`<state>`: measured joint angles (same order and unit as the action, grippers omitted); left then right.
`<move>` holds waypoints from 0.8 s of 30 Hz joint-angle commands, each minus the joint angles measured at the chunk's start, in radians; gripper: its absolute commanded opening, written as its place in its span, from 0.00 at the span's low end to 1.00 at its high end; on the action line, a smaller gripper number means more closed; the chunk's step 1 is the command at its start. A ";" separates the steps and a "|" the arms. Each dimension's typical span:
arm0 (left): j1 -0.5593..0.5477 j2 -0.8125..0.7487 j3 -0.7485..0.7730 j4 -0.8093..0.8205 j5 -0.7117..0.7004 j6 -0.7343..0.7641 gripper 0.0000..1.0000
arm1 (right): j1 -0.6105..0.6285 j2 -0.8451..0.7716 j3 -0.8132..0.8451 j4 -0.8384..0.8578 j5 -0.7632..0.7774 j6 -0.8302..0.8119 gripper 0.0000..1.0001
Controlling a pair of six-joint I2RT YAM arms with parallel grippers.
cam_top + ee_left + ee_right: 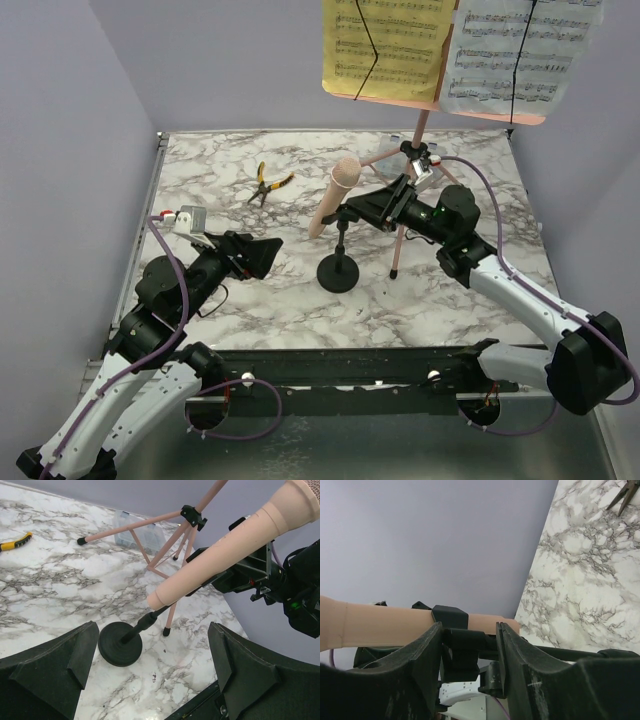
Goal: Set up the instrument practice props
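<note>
The pink music stand (420,128) rises at the back right on its tripod legs (150,525). It carries a yellow sheet (385,45) and a white sheet (520,55). The short black mic stand (339,273) sits mid-table on its round base (120,643). The pink-beige microphone (335,195) rests tilted in the stand's black clip (465,645). My right gripper (469,630) is part open around that clip joint, just under the microphone (380,625). My left gripper (152,647) hangs wide open near the front left, short of the base, holding nothing.
Yellow-handled pliers (268,185) lie at the back left of the marble table. A clear plastic box (140,530) sits behind the tripod legs. One tripod foot (394,272) stands just right of the mic stand base. Walls close in the left, back and right sides.
</note>
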<state>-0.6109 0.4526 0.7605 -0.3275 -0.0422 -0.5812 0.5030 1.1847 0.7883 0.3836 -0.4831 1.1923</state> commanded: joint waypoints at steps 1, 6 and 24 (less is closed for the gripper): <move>-0.004 -0.014 0.025 -0.017 0.001 -0.012 0.99 | 0.002 0.064 -0.086 -0.161 0.015 -0.049 0.46; -0.004 -0.013 0.024 -0.022 0.001 -0.015 0.99 | 0.002 0.082 -0.110 -0.134 0.001 -0.039 0.45; -0.004 -0.011 -0.153 0.132 0.054 -0.073 0.98 | 0.003 0.060 -0.055 -0.021 0.024 0.085 0.19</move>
<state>-0.6109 0.4591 0.7403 -0.3141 -0.0311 -0.5915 0.5037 1.2587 0.7170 0.2981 -0.4786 1.1957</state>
